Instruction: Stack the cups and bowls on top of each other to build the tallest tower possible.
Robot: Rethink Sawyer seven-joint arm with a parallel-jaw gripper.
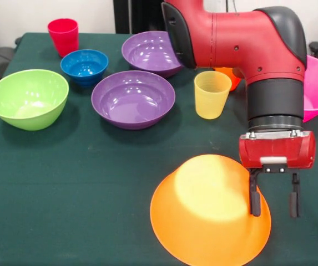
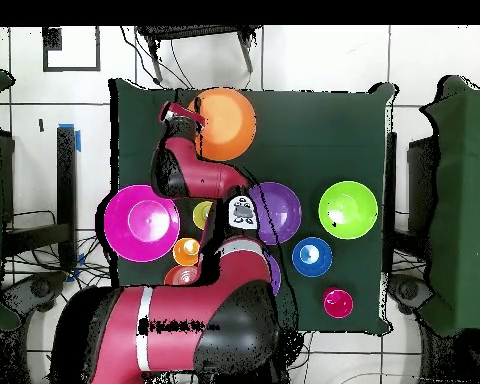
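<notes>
The gripper (image 1: pixel 274 204) hangs open, fingers parted and empty, one finger (image 1: pixel 255 200) at the sloping side of the upturned orange bowl (image 1: pixel 208 216); whether it touches is unclear. That bowl, rim down at the table's near edge in the front view, looks like the tower's base. Nothing is stacked on it yet: the purple bowls (image 1: pixel 133 98), green bowl (image 1: pixel 28 98), blue bowl (image 1: pixel 84 66) and cups (image 1: pixel 212 94) remain loose

Near left table (image 1: pixel 64 210) bare — bowls (image 1: pixel 133 98) crowd behind.
</notes>
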